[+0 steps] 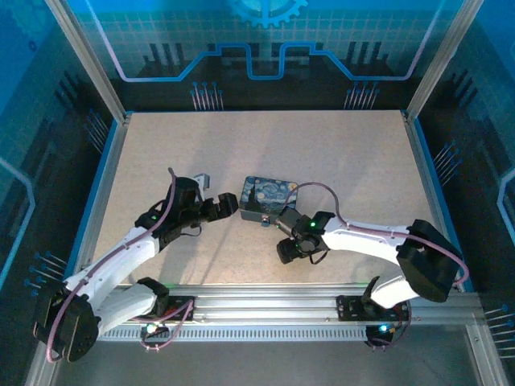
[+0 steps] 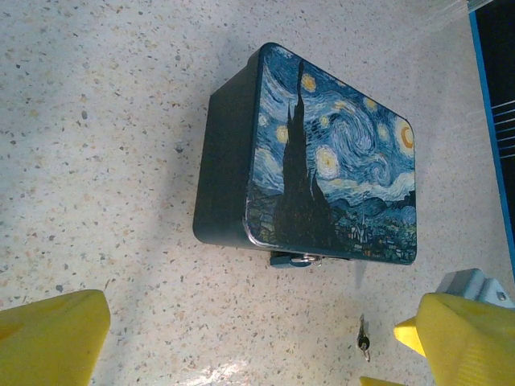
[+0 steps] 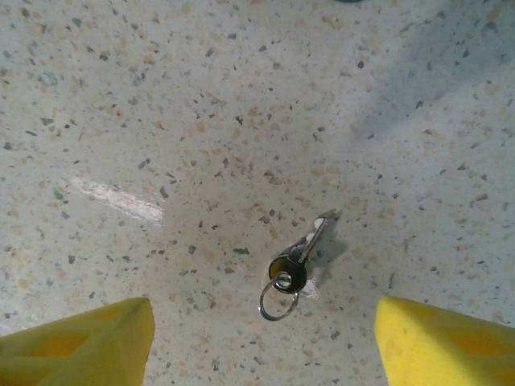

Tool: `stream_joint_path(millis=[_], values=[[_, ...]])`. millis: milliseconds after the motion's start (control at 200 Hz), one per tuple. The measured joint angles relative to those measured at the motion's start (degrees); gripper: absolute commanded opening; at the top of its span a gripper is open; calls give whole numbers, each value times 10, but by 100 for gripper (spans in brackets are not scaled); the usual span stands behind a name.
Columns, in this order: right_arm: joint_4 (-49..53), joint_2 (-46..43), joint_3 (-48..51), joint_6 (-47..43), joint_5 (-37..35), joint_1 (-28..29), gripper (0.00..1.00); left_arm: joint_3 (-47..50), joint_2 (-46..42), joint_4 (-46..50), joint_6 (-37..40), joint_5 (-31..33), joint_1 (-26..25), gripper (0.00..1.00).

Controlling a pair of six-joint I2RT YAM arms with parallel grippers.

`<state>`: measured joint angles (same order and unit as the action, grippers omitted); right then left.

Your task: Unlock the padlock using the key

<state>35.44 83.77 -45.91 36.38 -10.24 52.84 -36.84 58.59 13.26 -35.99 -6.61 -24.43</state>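
Note:
The key (image 3: 304,256), a small dark metal key on a wire ring (image 3: 278,302), lies flat on the speckled table. My right gripper (image 3: 264,326) hangs over it, open, a yellow finger on either side and neither touching it. The padlock (image 2: 296,259) is a tiny dark lock hanging at the near edge of the painted tin (image 2: 330,153). The same key (image 2: 363,338) lies a little way in front of the padlock. My left gripper (image 2: 251,322) stands wide open with nothing between its fingers, just left of the tin (image 1: 269,195) in the top view.
The blue-and-yellow swirl-painted tin sits near the table's middle, between my left gripper (image 1: 232,206) and my right gripper (image 1: 273,222). A blue rail (image 2: 492,129) edges the table. Bare table stretches behind the tin and to both sides.

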Motion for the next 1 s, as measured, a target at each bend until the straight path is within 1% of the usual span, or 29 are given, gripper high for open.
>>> stream_joint_path(millis=[130,215,340,585,855,995], values=[[0,18,0,5,0,0,65,5,-12,4,0,4,0,99],[0,28,0,8,0,0,59,6,-16,5,0,6,0,99],[-1,39,0,9,-1,0,53,7,-16,7,0,9,0,99],[-5,45,0,14,-1,0,37,7,-16,7,0,9,0,99],[-7,44,2,16,0,-6,33,7,-16,7,0,9,0,99],[-21,34,15,16,5,-14,29,7,-16,7,0,9,0,99]])
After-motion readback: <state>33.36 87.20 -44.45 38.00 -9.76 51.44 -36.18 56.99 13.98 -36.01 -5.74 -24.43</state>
